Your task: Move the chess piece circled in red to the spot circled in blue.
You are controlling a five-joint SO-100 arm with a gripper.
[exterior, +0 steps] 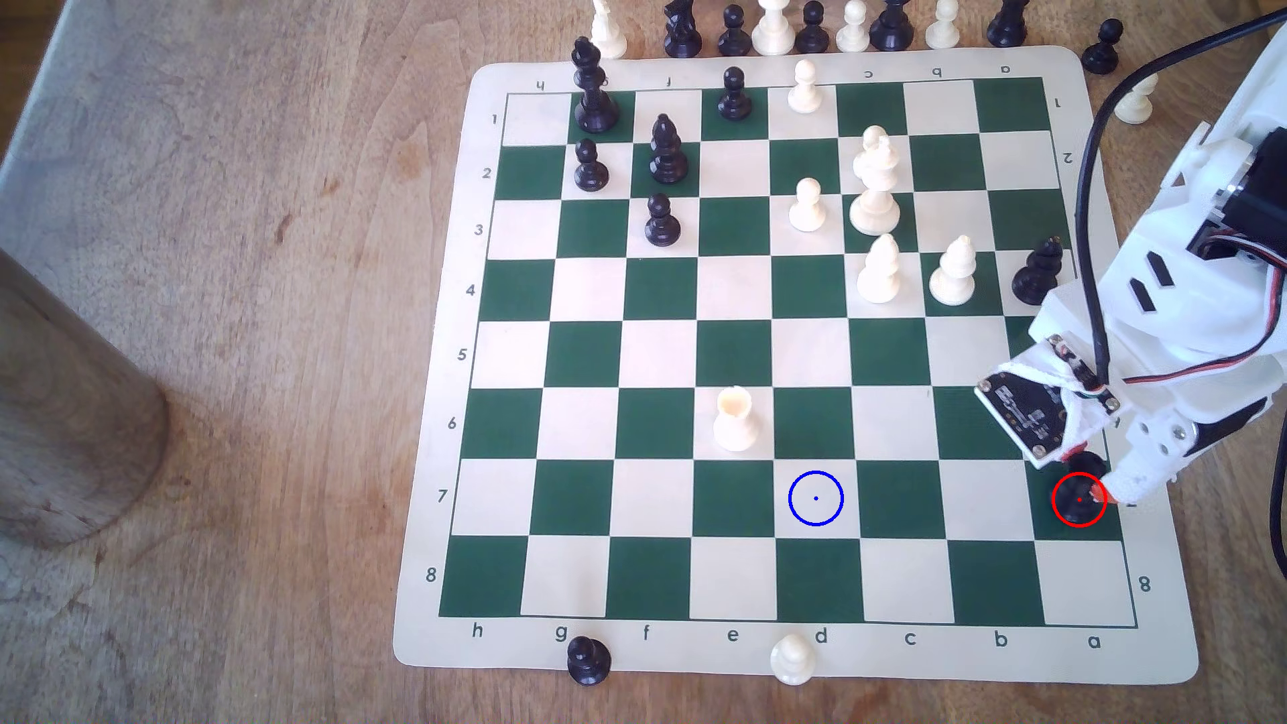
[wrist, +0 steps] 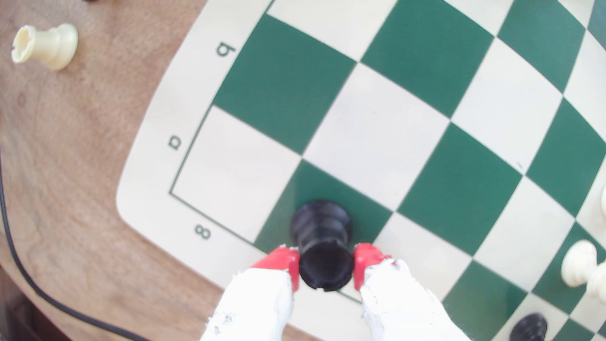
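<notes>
Your gripper (wrist: 326, 267) stands at the black rook (wrist: 323, 249) on the red-ringed green square in the a-file, row 7, at the exterior view's right edge of the chessboard (exterior: 794, 658), its red fingertips (wrist: 288, 262) pressed to either side of the rook's flat round head, closed on the piece as far as the wrist view shows. The rook sits upright, base on the square. You can judge it a light, stiff, smooth plastic turning: it will not crush, but the glossy curved head may slip or twist between narrow tips, and the flared base makes it bottom-heavy enough to swing. The hold looks high, at the crown; a grip just under the rim, on the waist, would likely seat better. The blue-ringed square (exterior: 815, 498) lies in the same row, three files off toward the exterior view's left, bare. The cream rook (exterior: 735, 419) stands on the next row near it, on the neighbouring file, so you carry the piece clear of that
</notes>
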